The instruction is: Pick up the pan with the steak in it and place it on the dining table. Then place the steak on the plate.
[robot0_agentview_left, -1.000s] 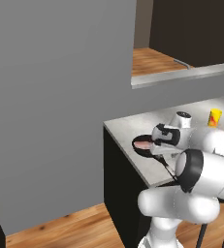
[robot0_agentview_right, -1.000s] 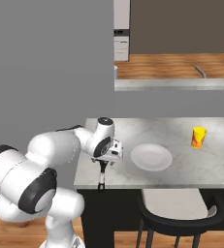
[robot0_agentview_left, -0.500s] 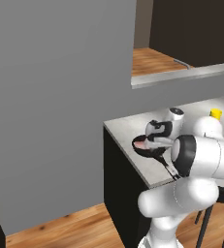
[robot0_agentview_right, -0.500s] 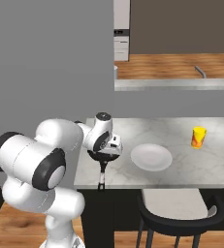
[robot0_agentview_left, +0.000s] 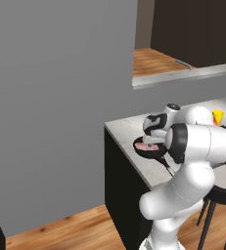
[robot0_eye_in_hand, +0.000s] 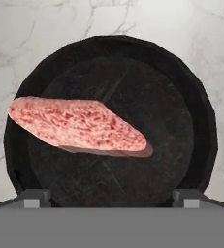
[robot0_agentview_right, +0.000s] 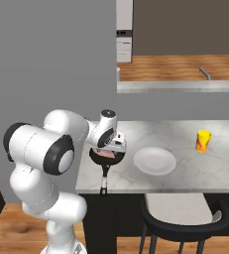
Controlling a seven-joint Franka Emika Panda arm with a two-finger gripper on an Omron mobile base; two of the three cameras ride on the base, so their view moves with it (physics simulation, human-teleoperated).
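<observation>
one pan (robot0_eye_in_hand: 111, 121), one steak (robot0_eye_in_hand: 77, 124), one plate (robot0_agentview_right: 154, 160); gripper (robot0_eye_in_hand: 111, 197) hangs right above the steak, jaws spread wide, probably not touching.

Hidden and cut-off parts around the pan

The white arm covers a small part of the round black frying pan (robot0_agentview_left: 146, 149) in the left base view; its silver-tipped handle end (robot0_agentview_right: 103, 190) is too small to make out, and the hand view cuts the near rim off.
</observation>
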